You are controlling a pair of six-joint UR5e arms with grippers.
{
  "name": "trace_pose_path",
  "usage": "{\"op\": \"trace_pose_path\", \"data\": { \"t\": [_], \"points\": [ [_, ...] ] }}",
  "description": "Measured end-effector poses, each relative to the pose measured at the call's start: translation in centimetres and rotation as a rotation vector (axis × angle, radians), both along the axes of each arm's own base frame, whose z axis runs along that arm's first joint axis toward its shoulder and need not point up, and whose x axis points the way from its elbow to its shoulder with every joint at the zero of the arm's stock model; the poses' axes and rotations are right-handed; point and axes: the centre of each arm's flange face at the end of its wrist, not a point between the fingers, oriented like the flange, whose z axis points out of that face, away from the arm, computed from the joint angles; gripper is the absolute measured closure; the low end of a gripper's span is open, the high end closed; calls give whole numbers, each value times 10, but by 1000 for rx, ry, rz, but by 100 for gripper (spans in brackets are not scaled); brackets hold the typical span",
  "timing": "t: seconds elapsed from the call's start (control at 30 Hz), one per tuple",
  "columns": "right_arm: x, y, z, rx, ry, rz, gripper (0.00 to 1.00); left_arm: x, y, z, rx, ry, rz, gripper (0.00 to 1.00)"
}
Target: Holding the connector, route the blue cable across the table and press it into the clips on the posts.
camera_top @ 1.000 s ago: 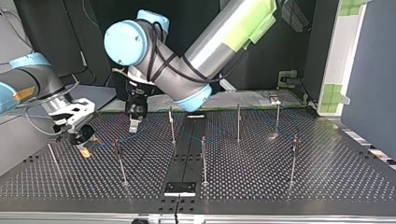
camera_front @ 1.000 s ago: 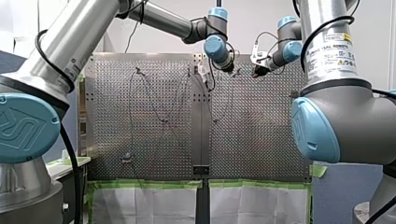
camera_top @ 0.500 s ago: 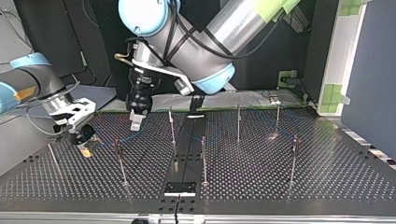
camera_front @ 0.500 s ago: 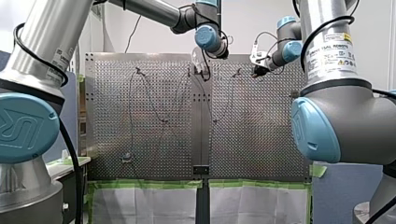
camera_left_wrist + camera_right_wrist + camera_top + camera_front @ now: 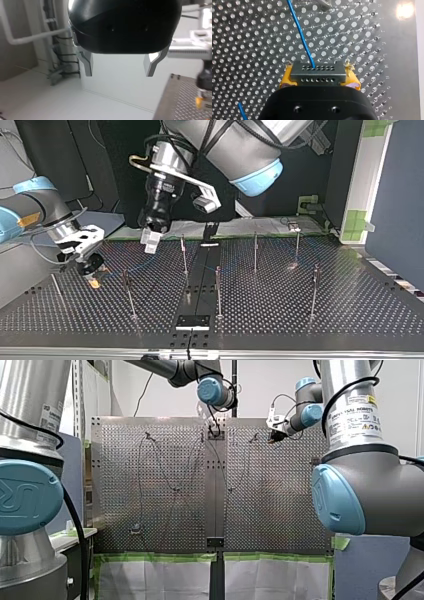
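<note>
Gripping the connector (image 5: 317, 71) between its yellow pads (image 5: 285, 79), our right hand (image 5: 318, 78) sits close over the perforated worktop (image 5: 249, 37), and the blue cable (image 5: 300, 32) runs from the connector across the holes. Our left hand (image 5: 119, 65) hangs released above the worktop, metal fingers (image 5: 88, 63) wide apart.

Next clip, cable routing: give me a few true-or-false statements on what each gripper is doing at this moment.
1. My right gripper is shut on the connector. True.
2. The blue cable leaves the connector ahead of my right gripper. True.
3. My left gripper grips the blue cable. False: it is open, with nothing between its fingers.
4. My left gripper rests on the perforated table. False: it hangs above the table.
</note>
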Motion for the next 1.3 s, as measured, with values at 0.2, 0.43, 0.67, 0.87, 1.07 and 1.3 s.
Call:
{"op": "trace_pose_path", "data": {
  "t": [0.2,0.43,0.67,0.87,1.07,1.3],
  "points": [
    [2,1,0,-1,1,4,100,-17,13,7,-70,-30,-2,0],
    [5,3,0,-1,1,8,100,-19,17,-25,-90,-19,30,0],
    [6,3,0,-1,1,9,100,-19,16,-71,-86,16,71,0],
    [6,3,0,0,1,10,100,-16,12,-126,-39,59,115,0],
    [6,3,0,0,1,10,100,-19,11,-180,-1,96,119,0],
    [6,3,0,1,1,9,100,-31,17,-209,-3,103,111,0]
  ]
}}
